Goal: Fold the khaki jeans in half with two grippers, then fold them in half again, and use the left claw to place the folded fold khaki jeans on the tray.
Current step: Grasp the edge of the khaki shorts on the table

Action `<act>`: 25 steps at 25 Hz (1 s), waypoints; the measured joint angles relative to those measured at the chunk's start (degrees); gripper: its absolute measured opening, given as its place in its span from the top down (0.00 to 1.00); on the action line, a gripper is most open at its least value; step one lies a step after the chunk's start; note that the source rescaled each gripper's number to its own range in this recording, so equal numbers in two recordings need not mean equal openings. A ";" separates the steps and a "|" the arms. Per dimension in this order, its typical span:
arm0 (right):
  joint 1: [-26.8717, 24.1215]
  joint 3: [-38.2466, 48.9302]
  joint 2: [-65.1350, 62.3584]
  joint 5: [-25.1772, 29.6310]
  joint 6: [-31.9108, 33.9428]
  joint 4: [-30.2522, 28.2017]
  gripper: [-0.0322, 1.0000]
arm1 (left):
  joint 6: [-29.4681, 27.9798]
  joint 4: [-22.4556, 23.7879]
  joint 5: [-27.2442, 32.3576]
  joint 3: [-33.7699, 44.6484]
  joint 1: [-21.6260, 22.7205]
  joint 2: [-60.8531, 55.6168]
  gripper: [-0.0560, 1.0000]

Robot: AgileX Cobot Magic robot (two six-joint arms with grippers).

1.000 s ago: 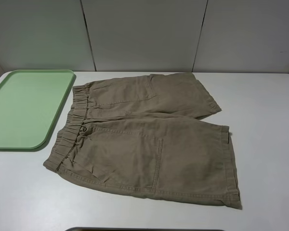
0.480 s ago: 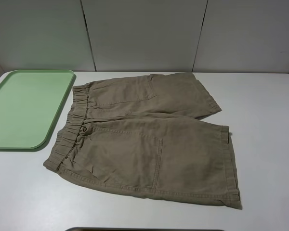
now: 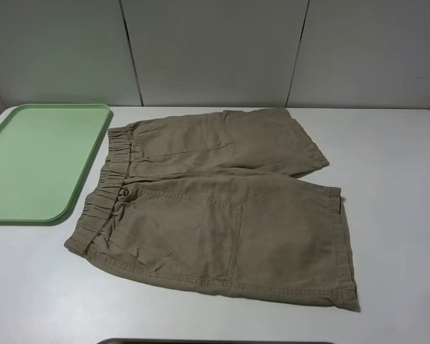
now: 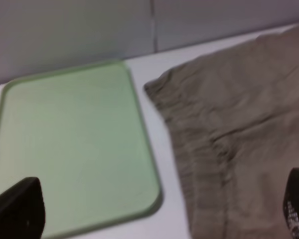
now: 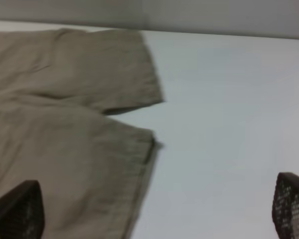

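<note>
Khaki shorts [image 3: 222, 208]: creased cotton, flat | tray [image 3: 36, 161]: smooth mint rectangle

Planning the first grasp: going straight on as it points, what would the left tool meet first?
Likely the bare table between tray and shorts, though depth is unclear.

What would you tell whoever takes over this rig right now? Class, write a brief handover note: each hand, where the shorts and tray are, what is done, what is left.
Left hand: open, holding nothing.
Right hand: open, holding nothing, above the leg hems.
Knee-length khaki-tan cotton shorts: spread flat and unfolded on the white table, waistband toward the pale mint-green plastic rectangular tray, which lies beside them.
Done: no fold yet.
Left: fold in half with both hands, fold again, then the left hand puts the shorts on the tray.
</note>
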 joint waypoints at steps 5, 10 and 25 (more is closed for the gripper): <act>0.00 -0.26 7.55 -0.98 -13.17 13.18 0.00 | 1.47 -5.06 -2.49 0.00 0.00 2.29 0.05; 0.00 -0.26 14.98 -0.90 -27.91 26.06 0.00 | 9.08 -12.39 -2.48 -1.40 0.00 14.49 0.05; 4.98 -0.26 19.58 0.35 -38.78 27.49 0.00 | 46.50 -37.30 3.22 -19.47 0.00 49.52 0.05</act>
